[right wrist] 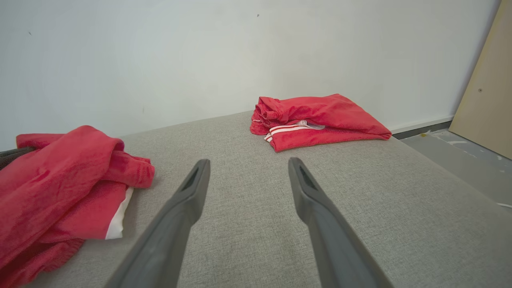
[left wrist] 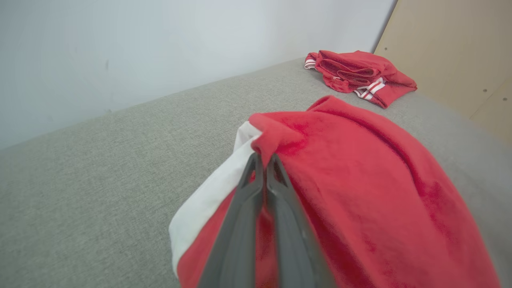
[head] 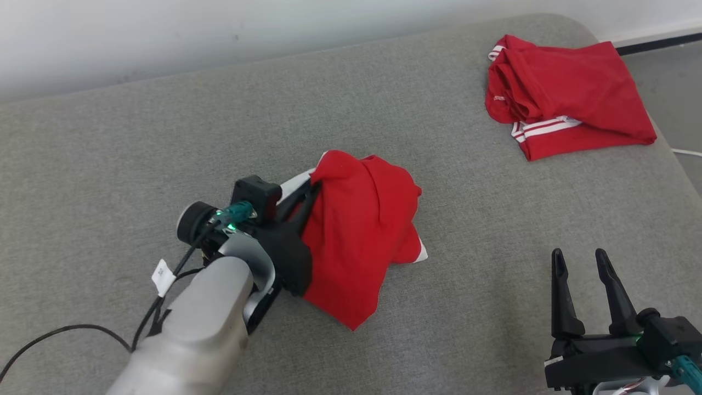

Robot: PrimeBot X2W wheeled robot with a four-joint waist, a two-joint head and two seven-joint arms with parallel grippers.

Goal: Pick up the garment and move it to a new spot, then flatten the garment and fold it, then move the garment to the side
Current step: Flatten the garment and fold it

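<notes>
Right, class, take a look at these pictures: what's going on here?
The robot's left gripper is shut on a fold of a crumpled red garment with white trim, in the middle of the grey padded surface. The right gripper is open, holding nothing. A second red garment lies folded at the far right corner. Flattening and folding are not yet done.

Readable text, numbers, brands, signs: none for you to log.
- Entry 1: white tag [head: 163, 276] on the black cable [head: 189, 253]; its marks are too small for you to read.
- Entry 2: pale label [right wrist: 311, 125] tucked in the folded red garment [right wrist: 332, 112] near the far right corner of the grey cushion [right wrist: 400, 208]; you can't make out any print on it.
</notes>
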